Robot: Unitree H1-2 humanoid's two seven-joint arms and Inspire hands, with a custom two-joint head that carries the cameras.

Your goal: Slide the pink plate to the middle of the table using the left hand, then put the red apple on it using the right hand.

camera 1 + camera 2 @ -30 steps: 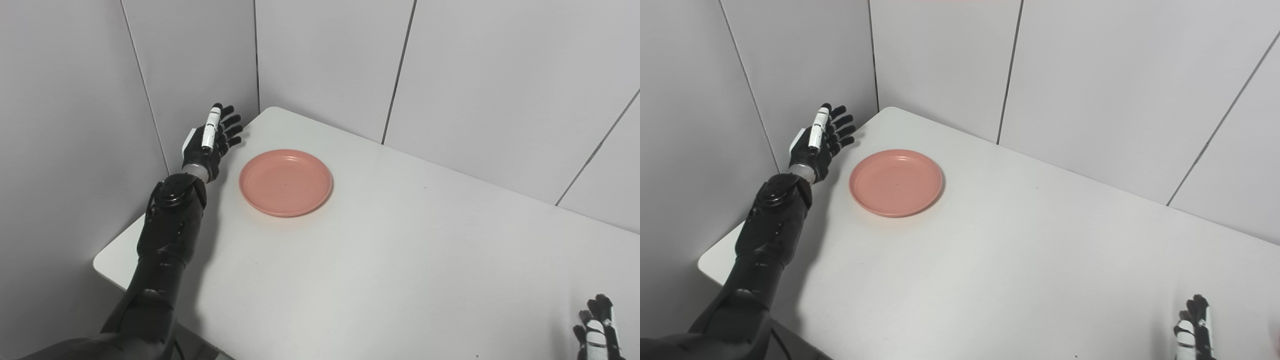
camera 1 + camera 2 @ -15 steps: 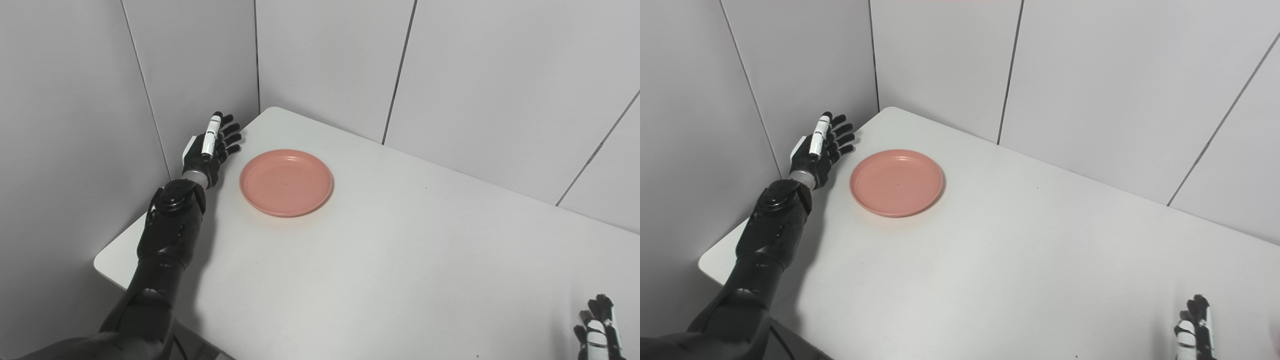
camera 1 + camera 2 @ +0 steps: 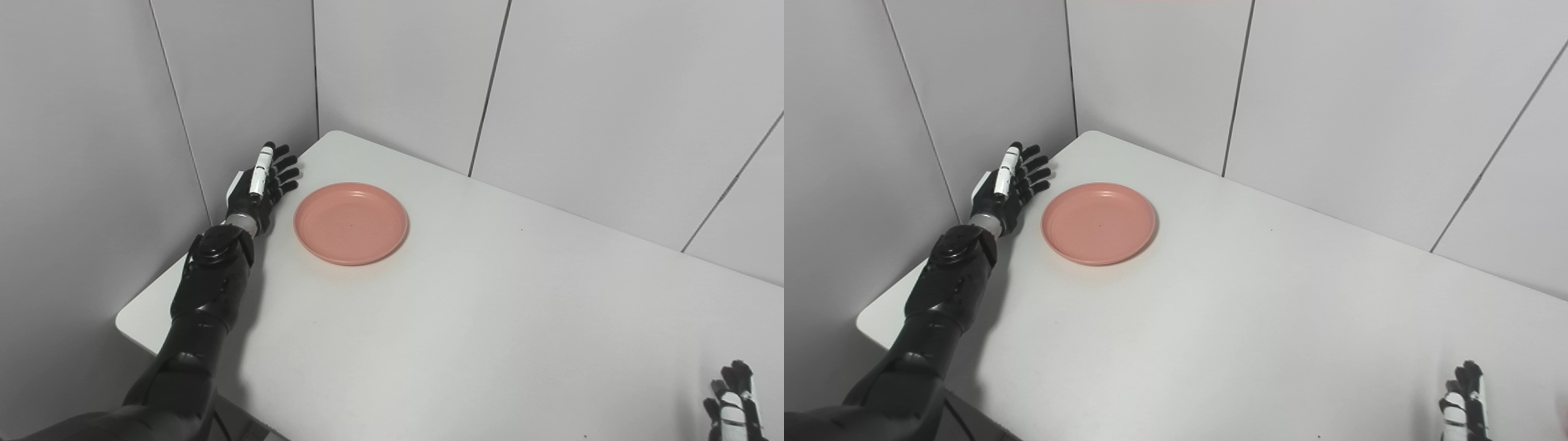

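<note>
On the white counter point(image 3: 490, 318) walled by grey panels, the shallow round pink plastic plate point(image 3: 350, 223) is seen just right of the empty, splayed left hand point(image 3: 260, 187), judged light, stiff and best pushed at its near rim.

Bright, even light from above, just a small glint on the plate's far rim. Soft shadow falls right of the left arm point(image 3: 208, 294) across the white worktop point(image 3: 490, 318), a thin one hugs the pink plate point(image 3: 350, 223). Everything's sharp, edges undistorted.
</note>
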